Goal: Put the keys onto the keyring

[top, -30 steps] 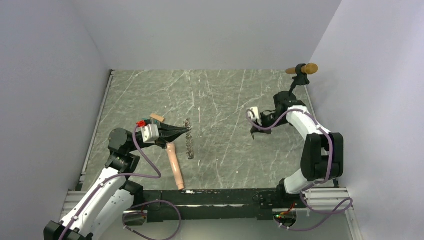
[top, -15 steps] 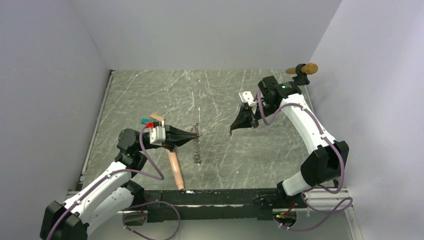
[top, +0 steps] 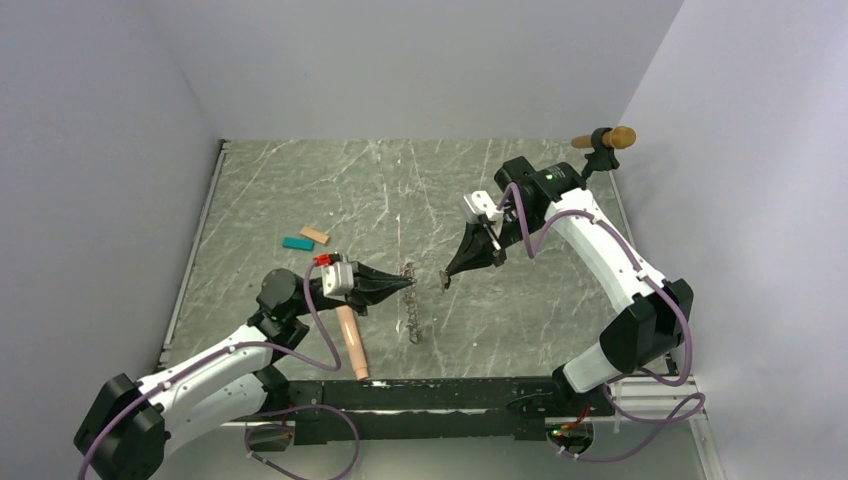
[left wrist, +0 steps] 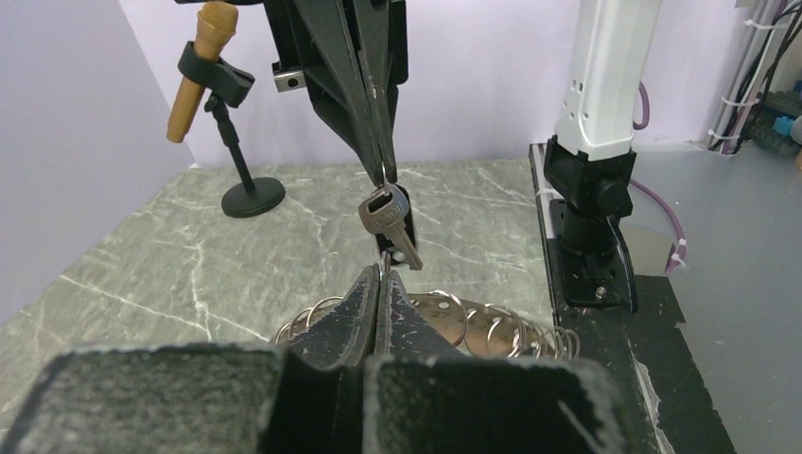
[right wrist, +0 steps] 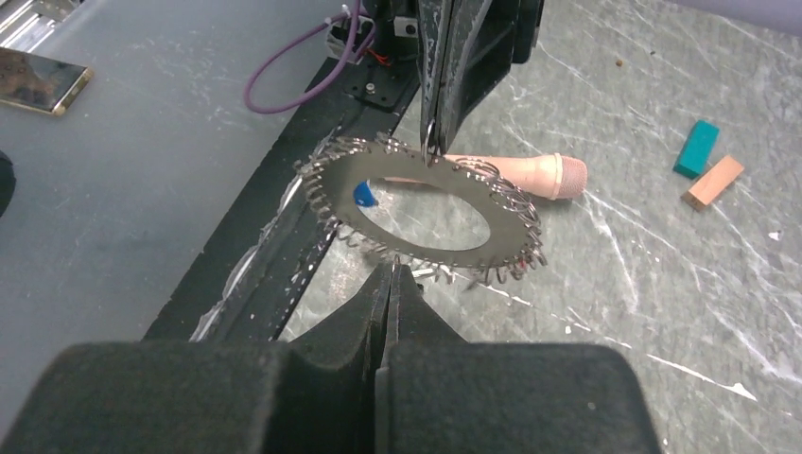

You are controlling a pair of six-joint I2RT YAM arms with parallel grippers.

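Both arms have closed on mid-table since 1.0 s ago. The left gripper (top: pixel 405 283) has gone right and lower in the overhead view, taking the keyring (right wrist: pixel 506 213) along, a flat grey metal ring fringed with small wire loops. The right gripper (top: pixel 449 270) has swung in from the right side to centre. The 2 sets of tips now point at each other, just beside one another. Left fingers are pressed together on the ring's rim. The ring hangs below them, edge-on from overhead, and clear of the grey-green marbled table (top: pixel 300 190). Right fingers are pressed together on the head of 1 small dull-metal key (left wrist: pixel 388 216). It dangles blade-down just above the left tips, and touch with the ring is not clear. A small blue tag (right wrist: pixel 362 194) shows at the ring's inner left edge in the right wrist view; whether it is attached is unclear. A peach cylinder (top: pixel 350 340) lies on the table just left of the ring. A teal rectangular block (top: pixel 297 243) and a tan rectangular block (top: pixel 314 236), partly covered by the left wrist earlier, now sit exposed side by side at upper left. A tan microphone on a black stand (top: pixel 605 140) stands at the table's upper right corner.
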